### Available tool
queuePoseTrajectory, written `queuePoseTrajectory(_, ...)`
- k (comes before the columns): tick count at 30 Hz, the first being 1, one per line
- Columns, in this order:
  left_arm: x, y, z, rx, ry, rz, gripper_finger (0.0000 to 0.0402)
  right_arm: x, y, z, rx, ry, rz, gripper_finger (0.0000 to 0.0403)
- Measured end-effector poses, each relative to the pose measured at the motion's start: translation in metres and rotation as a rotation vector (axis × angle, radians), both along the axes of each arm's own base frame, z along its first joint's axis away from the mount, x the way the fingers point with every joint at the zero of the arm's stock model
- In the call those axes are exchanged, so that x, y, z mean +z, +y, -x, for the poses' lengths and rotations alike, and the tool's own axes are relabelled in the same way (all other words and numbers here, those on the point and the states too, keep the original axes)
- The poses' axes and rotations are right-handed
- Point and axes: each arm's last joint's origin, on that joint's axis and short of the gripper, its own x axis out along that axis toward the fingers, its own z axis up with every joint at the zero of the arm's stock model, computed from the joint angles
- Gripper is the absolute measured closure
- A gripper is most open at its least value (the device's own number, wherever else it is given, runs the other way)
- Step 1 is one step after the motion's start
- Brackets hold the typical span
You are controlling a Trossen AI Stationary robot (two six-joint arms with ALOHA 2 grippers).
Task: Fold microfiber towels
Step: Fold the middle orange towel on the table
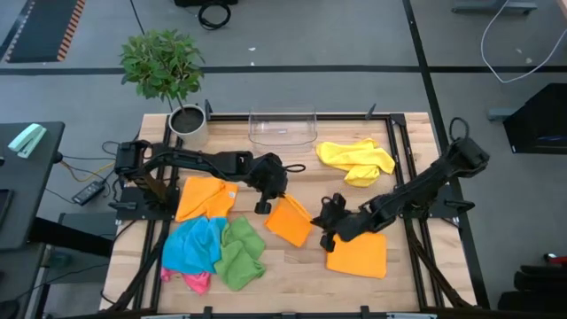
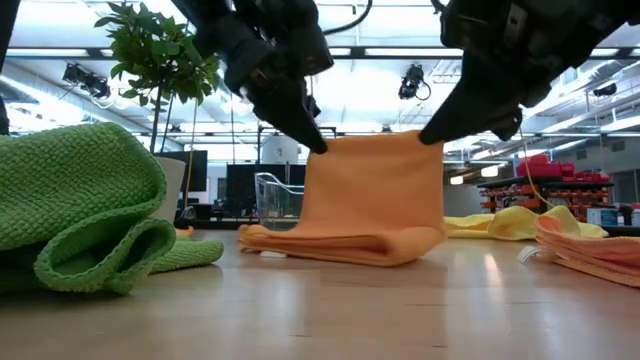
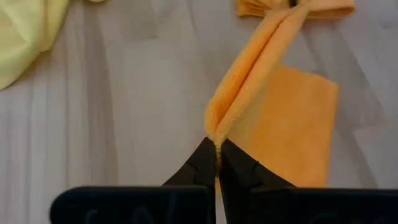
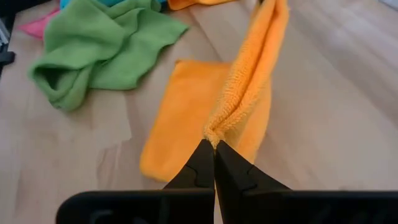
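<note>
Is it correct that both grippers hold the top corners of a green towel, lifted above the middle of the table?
Not quite: the towel is orange, not green. The low view shows the left gripper and the right gripper each pinching a top corner of the orange towel, lifted above the middle of the table.

Table [image 1: 292,266] centre blocked: orange towel [image 1: 289,220] stretched taut between left gripper [image 1: 263,206] and right gripper [image 1: 324,239], lower half on wood. Left side crowded by green towel [image 1: 239,252], blue towel [image 1: 193,245]. Bare wood behind the stretched towel up to clear bin [image 1: 283,126]; front edge open. Yellow towel [image 1: 356,159] fills far right.
</note>
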Motion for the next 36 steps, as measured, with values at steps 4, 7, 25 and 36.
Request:
queuePoseTrajectory(4, -0.002, -0.021, 0.008, -0.079, 0.080, -0.010, 0.0391, -0.003, 0.020, -0.012, 0.009, -0.003, -0.013, 0.0400)
queuePoseTrajectory(7, -0.006, -0.042, 0.013, -0.182, 0.131, -0.044, 0.0391, -0.003, 0.033, -0.022, 0.004, -0.010, -0.010, 0.0400)
queuePoseTrajectory(25, -0.009, -0.036, 0.011, -0.056, 0.153, -0.068, 0.0391, -0.003, 0.041, -0.030, -0.123, 0.114, 0.042, 0.0400)
queuePoseTrajectory(36, 0.002, -0.014, -0.003, 0.084, -0.023, -0.041, 0.0363, 0.004, 0.012, -0.023, -0.245, 0.232, -0.028, 0.0400)
